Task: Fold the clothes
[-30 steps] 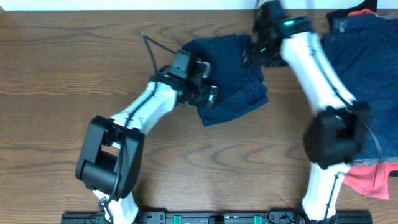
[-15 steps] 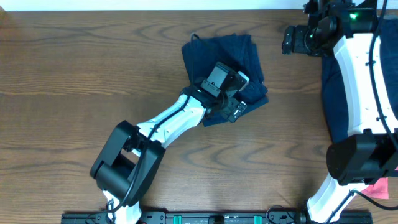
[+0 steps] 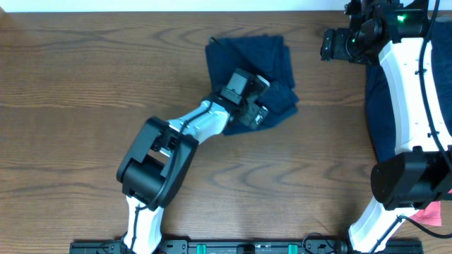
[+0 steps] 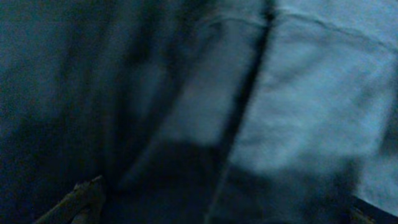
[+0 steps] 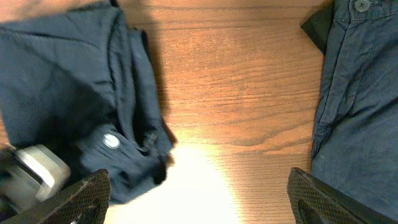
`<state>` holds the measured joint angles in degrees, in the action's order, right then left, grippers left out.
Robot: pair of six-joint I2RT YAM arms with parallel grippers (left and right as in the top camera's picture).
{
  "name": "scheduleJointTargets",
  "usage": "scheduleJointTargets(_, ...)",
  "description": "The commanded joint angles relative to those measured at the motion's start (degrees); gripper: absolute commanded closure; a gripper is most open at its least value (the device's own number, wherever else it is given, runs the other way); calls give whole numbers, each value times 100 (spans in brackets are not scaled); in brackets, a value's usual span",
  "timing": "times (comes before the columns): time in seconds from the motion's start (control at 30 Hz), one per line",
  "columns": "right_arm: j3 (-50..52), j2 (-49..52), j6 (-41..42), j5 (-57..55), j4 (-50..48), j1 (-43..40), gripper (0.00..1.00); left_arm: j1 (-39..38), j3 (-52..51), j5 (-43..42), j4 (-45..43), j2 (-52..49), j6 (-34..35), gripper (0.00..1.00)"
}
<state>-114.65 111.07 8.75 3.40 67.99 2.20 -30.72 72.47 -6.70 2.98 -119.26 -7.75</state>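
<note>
Well, you had the left gripper [image 3: 258, 111] down on the folded navy shorts [image 3: 247, 60] at the table's [image 3: 70, 106] far middle — fingers seemingly spread (the wrist view was dark and blurred), sliding the bundle toward the far left. Your right gripper [image 3: 330, 44] hung wide open and empty between that bundle and the navy pile [image 5: 354, 93] — placed, I'd judge, to fetch the next garment.

L gripper [image 3: 258, 113] extended forward, R gripper [image 3: 326, 44] far-right; both spread.

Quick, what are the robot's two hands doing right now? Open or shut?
Left gripper: looks open, pressed onto the navy garment.
Right gripper: open, holding nothing.
</note>
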Motion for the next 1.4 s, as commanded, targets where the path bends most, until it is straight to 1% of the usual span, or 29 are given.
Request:
scheduleJointTargets(0.0, 24, 28, 22, 2, -2, 50, 12, 625, 63, 625, -85, -275, 999, 2)
scheduleJointTargets(0.3, 35, 63, 22, 2, -2, 50, 13, 2208, 63, 590, -649, -431, 2627, 2)
scheduleJointTargets(0.47, 39, 105, 31, 4, -17, 55, 13, 2767, 63, 590, -1130, -485, 2966, 2)
scheduleJointTargets(0.57, 39, 157, 70, 4, -52, 74, 13, 2962, 63, 597, -1390, -501, 3283, 2)
scheduleJointTargets(0.67, 39, 216, 68, 2, -72, 127, 13, 3051, 63, 739, -1617, -516, 3777, 2)
scheduleJointTargets(0.8, 39, 251, 66, -15, -116, 210, 13, 3077, 63, 1425, -1788, -516, 4634, 2)
scheduleJointTargets(0.87, 39, 251, 66, -20, -153, 247, 13, 3082, 63, 1703, -1956, -518, 4809, 2)
scheduleJointTargets(1.0, 42, 251, 66, -20, -210, 280, 13, 3082, 63, 2009, -2361, -518, 4802, 2)
scheduleJointTargets(1.07, 42, 251, 66, -20, -249, 280, 13, 3082, 63, 1976, -2549, -518, 4553, 2)
scheduleJointTargets(1.1, 42, 251, 66, -20, -278, 280, 13, 3082, 63, 1825, -2647, -518, 4304, 2)
scheduleJointTargets(1.17, 42, 251, 66, -20, -334, 280, 13, 3075, 63, 1137, -2813, -516, 3536, 2)
scheduleJointTargets(1.23, 42, 251, 68, -17, -385, 282, 12, 3075, 63, 138, -2861, -503, 2597, 2)
scheduleJointTargets(1.3, 42, 251, 68, -17, -407, 280, 12, 3075, 63, -645, -2732, -490, 2109, 2)
scheduleJointTargets(1.37, 42, 251, 68, -17, -393, 282, 13, 3075, 63, -1132, -2476, -479, 1735, 2)
